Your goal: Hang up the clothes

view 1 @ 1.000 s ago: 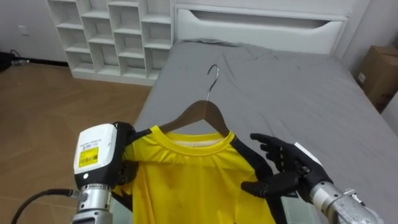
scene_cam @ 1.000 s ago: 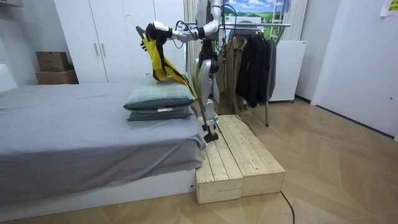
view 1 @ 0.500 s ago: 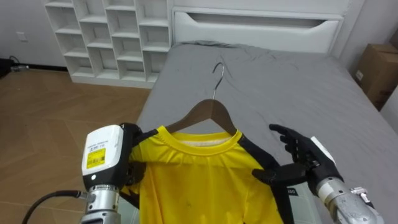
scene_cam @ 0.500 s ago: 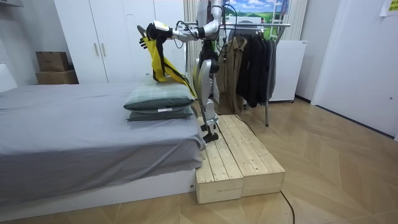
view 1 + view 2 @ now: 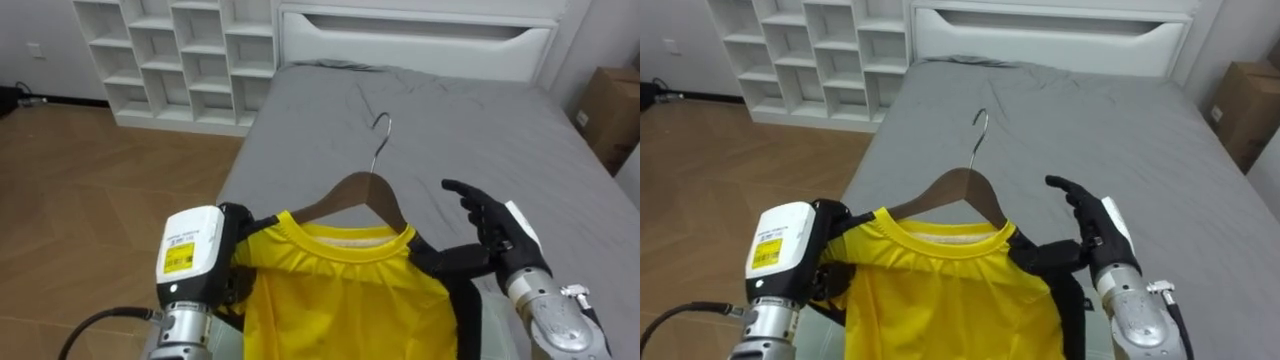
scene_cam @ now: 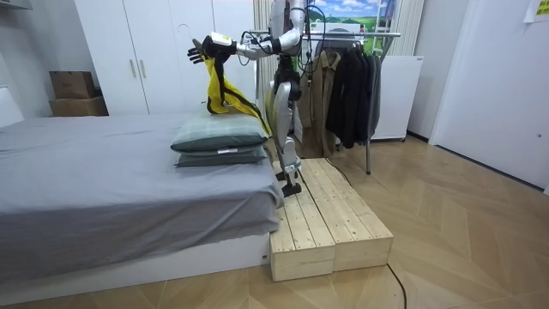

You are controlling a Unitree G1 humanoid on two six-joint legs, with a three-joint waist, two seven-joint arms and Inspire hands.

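Vs. 0.5 s ago: the hanger [image 5: 352, 190] w/ the shirt [image 5: 345, 300] sits further toward the right hand's side and a little lower. The bed [image 5: 450, 130] and shelf [image 5: 170, 55] keep their places in the view, so the shift is the load's, not the camera's. The right hand [image 5: 492, 228] has come up, its fingers steeper and fanned wider. Room view: the robot's stance is unchanged, on the wooden platform [image 6: 330, 219] by the bed's foot, w/ the clothes rack [image 6: 347, 86] behind it.

Left hand [image 5: 234, 268]: fingers curled tight round the shirt's shoulder where it covers the hanger's end.

Right hand: fingers straight and spread, holding nothing. The thumb reaches sideways toward the left hand and lies against the dark trim at the shirt's other shoulder.

Shirt: yellow, draped on the wooden hanger, held up btw. the two hands and above the bed. The hanger's wire hook [image 5: 381, 132] rises beyond the hands, approx. midway btw. them.

Bkgd: the shelf stands beyond the left hand and outward of it. A cardboard box [image 5: 608, 100] stands beyond the right hand. In the room view, pillows [image 6: 219, 137] lie just below the hanging shirt.
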